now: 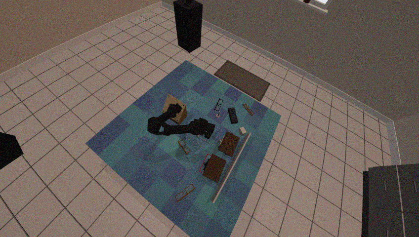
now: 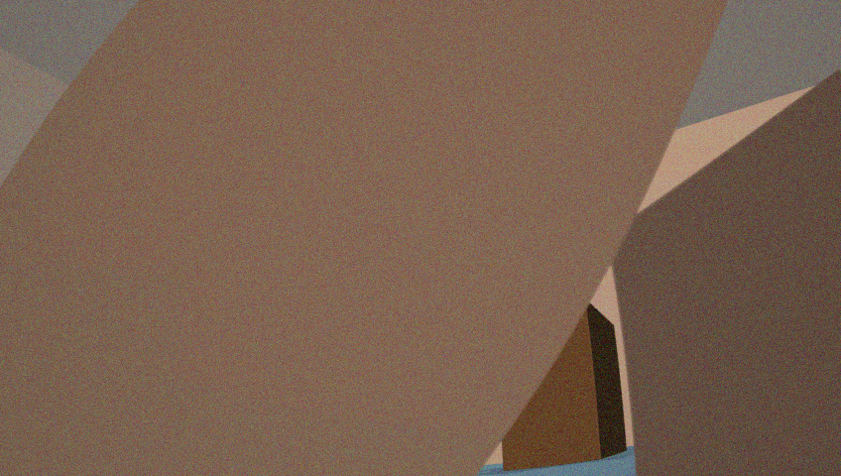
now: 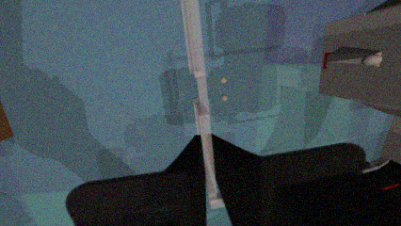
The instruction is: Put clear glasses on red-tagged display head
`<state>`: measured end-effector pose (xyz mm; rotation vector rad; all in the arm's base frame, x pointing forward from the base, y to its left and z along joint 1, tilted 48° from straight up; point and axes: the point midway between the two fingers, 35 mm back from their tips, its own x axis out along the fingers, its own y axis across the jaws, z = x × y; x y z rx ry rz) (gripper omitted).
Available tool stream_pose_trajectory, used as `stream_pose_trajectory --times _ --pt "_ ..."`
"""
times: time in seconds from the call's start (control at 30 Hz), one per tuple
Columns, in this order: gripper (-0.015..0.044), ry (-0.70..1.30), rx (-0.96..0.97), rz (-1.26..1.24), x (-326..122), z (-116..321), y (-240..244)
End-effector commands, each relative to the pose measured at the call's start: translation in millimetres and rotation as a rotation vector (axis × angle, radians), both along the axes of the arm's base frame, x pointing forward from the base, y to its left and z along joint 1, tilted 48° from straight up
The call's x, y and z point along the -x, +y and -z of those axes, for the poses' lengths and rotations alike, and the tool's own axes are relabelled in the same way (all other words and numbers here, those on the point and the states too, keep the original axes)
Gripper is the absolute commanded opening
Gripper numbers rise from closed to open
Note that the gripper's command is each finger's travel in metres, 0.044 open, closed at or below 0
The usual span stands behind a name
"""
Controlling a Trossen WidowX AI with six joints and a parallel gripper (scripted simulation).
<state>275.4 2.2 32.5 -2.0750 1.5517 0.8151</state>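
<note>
My gripper (image 1: 208,135) (image 3: 203,140) is shut on the clear glasses (image 3: 192,40), whose pale frame runs upward from between the fingertips in the wrist view. In the top view they show as faint thin lines below the gripper. The head with the red tag (image 1: 228,143) (image 3: 344,85) has a brown top and grey face with a pale nose; its red tag (image 3: 326,60) shows at the face's edge. The gripper is to the left of this head, apart from it. The other head (image 1: 214,168) wears red glasses (image 1: 200,171). The exterior view shows neither gripper nor glasses.
A long pale bar (image 1: 232,167) runs behind both heads. Amber glasses (image 1: 187,152), orange glasses (image 1: 186,194), black glasses (image 1: 219,104), a black case (image 1: 232,115) and a white block (image 1: 242,130) lie around. A wooden block (image 1: 182,114) is under the arm's base. Large beige surfaces block the exterior view.
</note>
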Motion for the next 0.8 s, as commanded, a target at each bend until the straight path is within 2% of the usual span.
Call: stream_pose_trajectory --times 0.0,0.77 --pt "0.0000 0.008 0.012 -0.002 1.0 3.9 -4.3" --pt "0.0000 0.008 0.013 -0.002 -1.9 17.2 -17.1"
